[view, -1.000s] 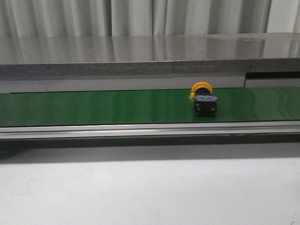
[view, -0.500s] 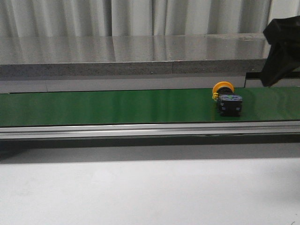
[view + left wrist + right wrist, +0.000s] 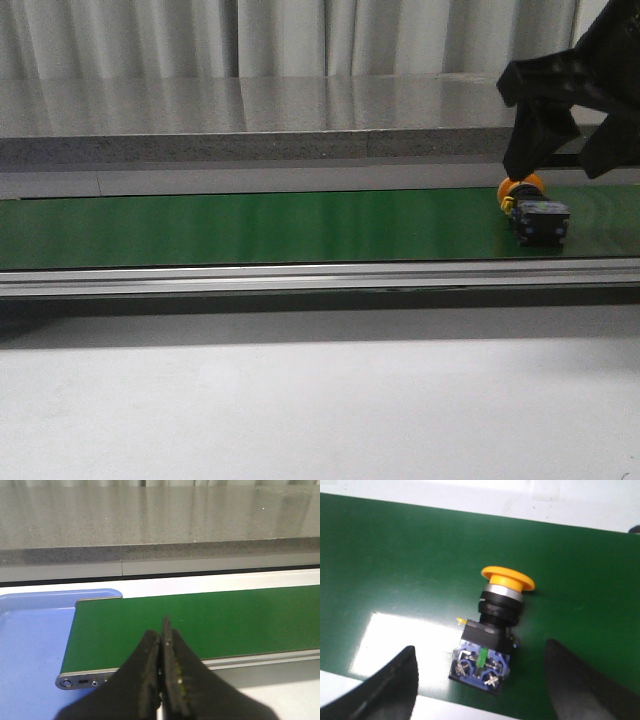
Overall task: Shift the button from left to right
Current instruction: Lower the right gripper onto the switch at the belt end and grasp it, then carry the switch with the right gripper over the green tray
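Observation:
The button (image 3: 534,212), with a yellow-orange cap and a black boxy body, lies on its side on the green conveyor belt (image 3: 250,228) at the far right. In the right wrist view the button (image 3: 492,630) shows a blue end with a green mark. My right gripper (image 3: 568,140) hangs open just above the button, its fingers (image 3: 390,685) spread on either side without touching it. My left gripper (image 3: 162,640) is shut and empty over the belt's left end.
A grey stone ledge (image 3: 300,130) runs behind the belt. A metal rail (image 3: 300,277) edges the belt's front, with a white table (image 3: 300,410) before it. A blue tray (image 3: 30,640) sits at the belt's left end.
The button has travelled rightward along the belt. My right gripper has come in from the upper right and now hangs above the button.

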You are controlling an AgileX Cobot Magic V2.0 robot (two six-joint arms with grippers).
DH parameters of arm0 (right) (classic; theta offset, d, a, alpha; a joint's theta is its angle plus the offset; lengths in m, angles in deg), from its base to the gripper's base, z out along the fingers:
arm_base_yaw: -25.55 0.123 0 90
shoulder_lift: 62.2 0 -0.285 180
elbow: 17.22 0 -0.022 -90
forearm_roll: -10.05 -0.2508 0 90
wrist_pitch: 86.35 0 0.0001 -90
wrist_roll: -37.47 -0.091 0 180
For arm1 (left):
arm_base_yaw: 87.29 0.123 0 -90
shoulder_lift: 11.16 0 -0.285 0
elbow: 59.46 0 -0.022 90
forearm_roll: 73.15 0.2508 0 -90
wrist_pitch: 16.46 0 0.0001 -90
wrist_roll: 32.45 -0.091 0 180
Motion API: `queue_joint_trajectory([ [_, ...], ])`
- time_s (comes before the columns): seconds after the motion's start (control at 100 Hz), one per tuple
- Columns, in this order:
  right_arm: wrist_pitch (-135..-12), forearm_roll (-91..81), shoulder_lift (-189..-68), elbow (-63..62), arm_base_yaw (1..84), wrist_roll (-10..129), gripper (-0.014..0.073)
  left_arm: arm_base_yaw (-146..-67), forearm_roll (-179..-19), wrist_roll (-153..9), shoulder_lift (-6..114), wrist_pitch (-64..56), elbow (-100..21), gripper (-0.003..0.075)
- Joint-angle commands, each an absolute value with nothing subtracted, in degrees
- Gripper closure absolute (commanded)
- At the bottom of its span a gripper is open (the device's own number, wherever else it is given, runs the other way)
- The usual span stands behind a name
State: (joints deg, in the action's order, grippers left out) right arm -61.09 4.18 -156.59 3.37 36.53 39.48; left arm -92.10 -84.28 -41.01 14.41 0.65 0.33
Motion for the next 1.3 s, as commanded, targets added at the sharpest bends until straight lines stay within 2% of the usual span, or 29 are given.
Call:
queue_joint_trajectory([
  [0.0,-64.43,6.30,-157.23,1.06,36.36,39.99,0.0064,-92.06,-84.61,-40.43,14.74,-4.16,-1.23,0.0741],
  [0.18,-63.76,6.43,-160.88,0.46,35.35,39.94,0.0102,-92.06,-84.61,-40.43,14.74,-4.16,-1.23,0.0741],
  [0.37,-63.32,6.43,-161.26,0.46,35.21,39.94,0.0341,-92.06,-84.61,-40.43,14.74,-4.16,-1.23,0.0741],
  [0.44,-62.24,6.43,-161.20,0.01,35.21,39.94,0.0380,-92.06,-84.61,-40.43,14.74,-4.16,-1.23,0.0741],
  [0.75,-52.59,11.93,-158.51,-8.49,31.39,39.94,0.0380,-92.06,-84.61,-40.43,14.74,-4.16,-1.23,0.0741],
  [0.93,-50.77,19.50,-157.46,-12.76,23.05,39.94,0.0378,-92.06,-84.61,-40.43,14.85,-4.16,-1.23,0.0741],
  [1.29,-52.39,20.30,-161.18,-13.75,5.56,42.09,0.0377,-92.06,-84.61,-40.43,14.85,-4.16,-1.23,0.0741],
])
